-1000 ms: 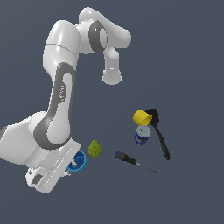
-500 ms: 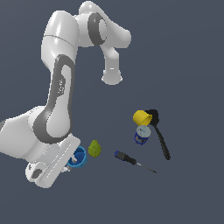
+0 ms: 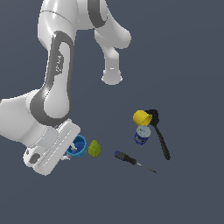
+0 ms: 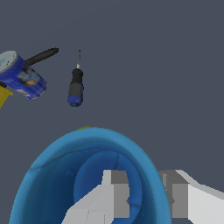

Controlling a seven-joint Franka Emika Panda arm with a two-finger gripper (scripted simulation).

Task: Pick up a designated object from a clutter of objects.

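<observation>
The bright blue cup (image 3: 78, 145) hangs at the end of my gripper (image 3: 72, 151), level with the green-yellow pear-like lump (image 3: 94, 148) just to its right in the exterior view. In the wrist view the blue cup (image 4: 57, 175) fills the lower part of the frame. My gripper (image 4: 144, 177) straddles its rim, one finger inside the hollow and one outside, shut on the wall. The cup's handle is not visible.
Further to the exterior view's right lie a blue-handled screwdriver (image 3: 127, 158), a blue-labelled can (image 3: 141, 134), a yellow cup (image 3: 142, 117) and a black spatula (image 3: 159, 135). The wrist view shows the screwdriver (image 4: 75, 87), the can (image 4: 22, 76) and the spatula's handle (image 4: 41, 55).
The blue cup has risen a little with the gripper, while the pear-like lump beside it stayed put. The arm's upper links have shifted upward.
</observation>
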